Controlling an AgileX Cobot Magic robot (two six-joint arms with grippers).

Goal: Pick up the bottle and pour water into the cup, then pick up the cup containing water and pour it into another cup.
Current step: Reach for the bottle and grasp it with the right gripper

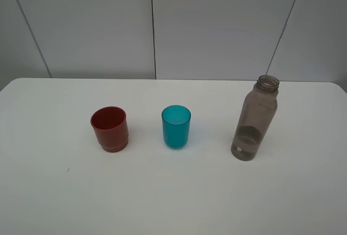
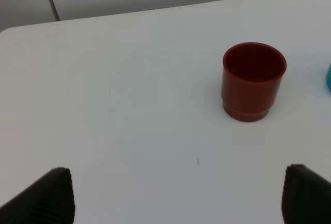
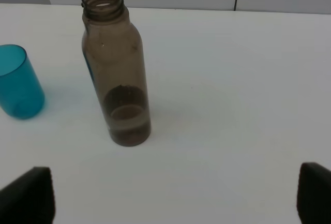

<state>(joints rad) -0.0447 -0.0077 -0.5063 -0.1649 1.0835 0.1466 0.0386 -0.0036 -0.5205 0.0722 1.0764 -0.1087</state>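
Right claw (image 3: 170, 198) wide and empty, facing my tall smoky-grey uncapped plastic bottle (image 3: 116, 69); small teal plastic tumbler (image 1: 176, 126) stands at its nine o'clock, probably set close for pouring.

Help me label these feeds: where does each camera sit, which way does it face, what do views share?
Exterior high: up high, looking down at red cup, teal cup and bottle; no robot part shows.
Left wrist: on left arm, facing red cup; left fingers show, spread wide.
Right wrist: on right arm, facing bottle; right fingers show, spread wide.
Shared: right wrist and exterior both see teal cup.
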